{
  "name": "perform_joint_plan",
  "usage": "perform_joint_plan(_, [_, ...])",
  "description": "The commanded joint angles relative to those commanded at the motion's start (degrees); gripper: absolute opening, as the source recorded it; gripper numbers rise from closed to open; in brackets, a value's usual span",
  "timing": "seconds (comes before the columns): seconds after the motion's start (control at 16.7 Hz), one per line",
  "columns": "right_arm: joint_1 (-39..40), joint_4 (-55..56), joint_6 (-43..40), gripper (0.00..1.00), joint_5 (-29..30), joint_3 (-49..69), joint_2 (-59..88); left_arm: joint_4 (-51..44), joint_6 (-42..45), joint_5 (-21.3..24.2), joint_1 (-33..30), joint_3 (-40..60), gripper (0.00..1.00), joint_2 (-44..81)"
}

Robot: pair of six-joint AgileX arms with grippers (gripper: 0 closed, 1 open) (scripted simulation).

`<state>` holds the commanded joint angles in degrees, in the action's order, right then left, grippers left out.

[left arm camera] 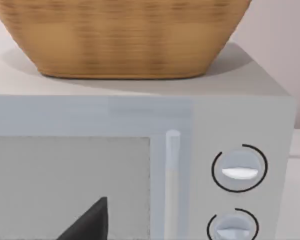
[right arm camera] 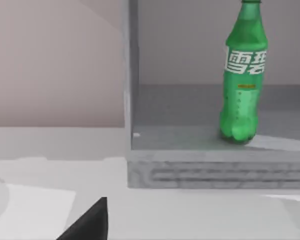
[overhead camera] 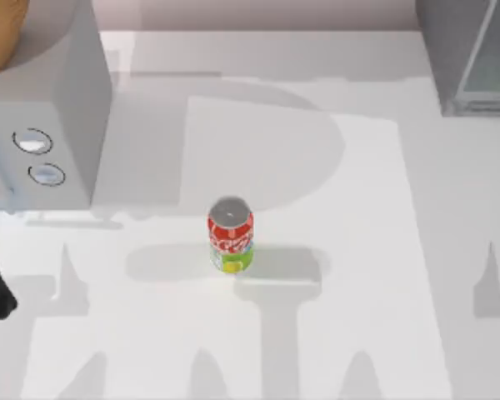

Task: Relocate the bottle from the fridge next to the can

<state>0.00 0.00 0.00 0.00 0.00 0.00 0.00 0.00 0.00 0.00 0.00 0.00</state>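
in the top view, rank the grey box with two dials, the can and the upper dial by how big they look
1. Grey box with two dials, by far the largest, cut off at the picture's left edge.
2. Can, standing mid-table.
3. Upper dial, much smaller than the can.

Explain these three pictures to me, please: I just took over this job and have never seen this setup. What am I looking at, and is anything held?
It is two AgileX arms at a white table. The top view looks down: a red can stands mid-table, a grey box with two dials sits at the left, the fridge at the far right. The left wrist view faces that dialled box, with a wicker basket on top. The right wrist view looks into the open fridge, where the green bottle stands upright. Nothing is seen held.
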Motion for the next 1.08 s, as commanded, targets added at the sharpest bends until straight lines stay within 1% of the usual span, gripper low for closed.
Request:
perform_joint_plan(0.24, [-0.3,1.6,0.0,1.00,-0.1,1.2,1.8,0.0,0.0,0.0,0.0,0.0,1.00,0.0])
perform_joint_plan(0.48, [-1.8,9.9,0.2,1.00,-1.1,7.4,12.6,0.0,0.0,0.0,0.0,0.0,1.00,0.0])
perform_joint_plan(0.72, [-3.8,22.1,0.6,1.00,-3.0,16.4,33.0,0.0,0.0,0.0,0.0,0.0,1.00,0.0])
perform_joint_plan(1.08, [-7.3,42.7,1.0,1.00,-6.2,31.5,72.8,0.0,0.0,0.0,0.0,0.0,1.00,0.0])
